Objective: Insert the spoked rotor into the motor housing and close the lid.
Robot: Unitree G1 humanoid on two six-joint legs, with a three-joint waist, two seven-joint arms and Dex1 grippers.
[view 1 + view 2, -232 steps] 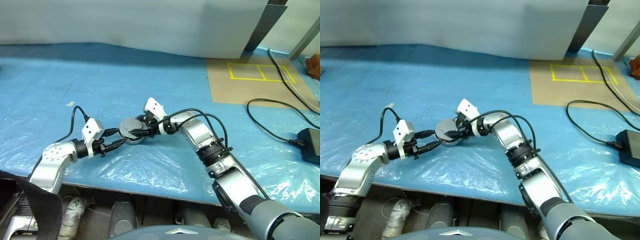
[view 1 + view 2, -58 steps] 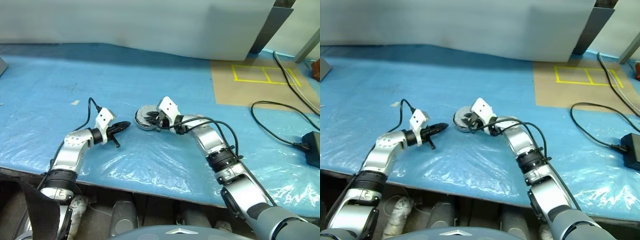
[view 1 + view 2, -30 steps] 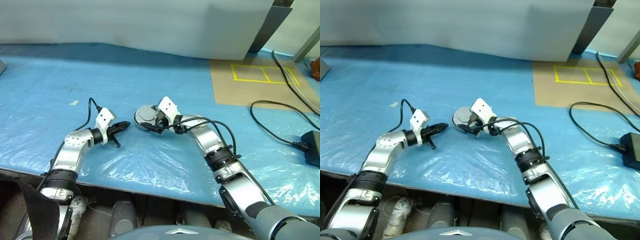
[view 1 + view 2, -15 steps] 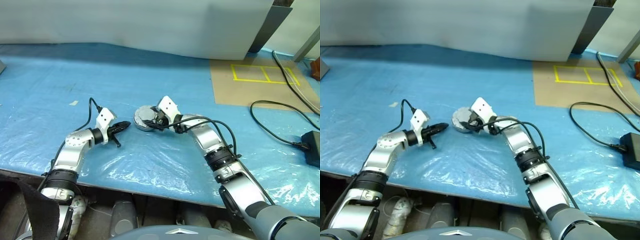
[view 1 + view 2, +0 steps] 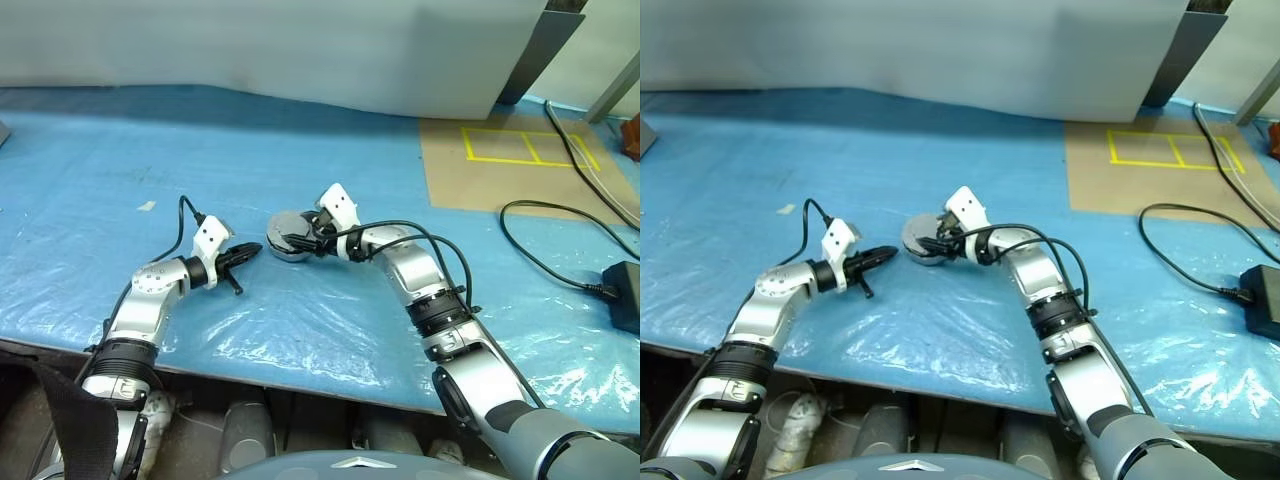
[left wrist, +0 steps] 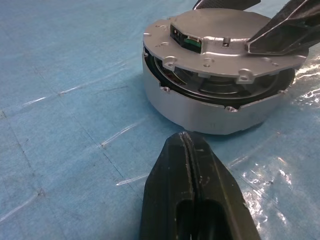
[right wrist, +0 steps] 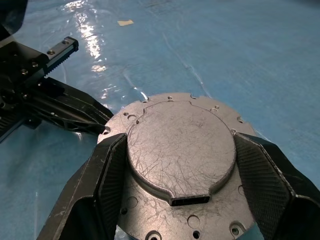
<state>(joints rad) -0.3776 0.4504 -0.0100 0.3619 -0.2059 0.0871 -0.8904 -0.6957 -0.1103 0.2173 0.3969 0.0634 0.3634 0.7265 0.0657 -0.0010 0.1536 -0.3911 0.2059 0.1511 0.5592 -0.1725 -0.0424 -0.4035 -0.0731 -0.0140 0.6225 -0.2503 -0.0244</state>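
Our right tool (image 7: 177, 192) is clamped on the lid (image 7: 180, 150), which sits on the motor housing (image 6: 210, 107) well back from the counter's (image 5: 120, 150) front edge. Our left tool (image 6: 192, 165) is pressed together, just beside. We think only seating the lid is left.

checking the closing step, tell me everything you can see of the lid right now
The lid is a pale grey, scuffed metal disc with a raised centre plate that has a small slot at one edge, and a flange dotted with small holes. It lies plain side up on the motor housing, with a dark gap showing under part of its rim in the left wrist view, so it may not be fully seated. The right gripper straddles it, one black finger on each side at its rim. The shut left gripper sits close by, apart from it.
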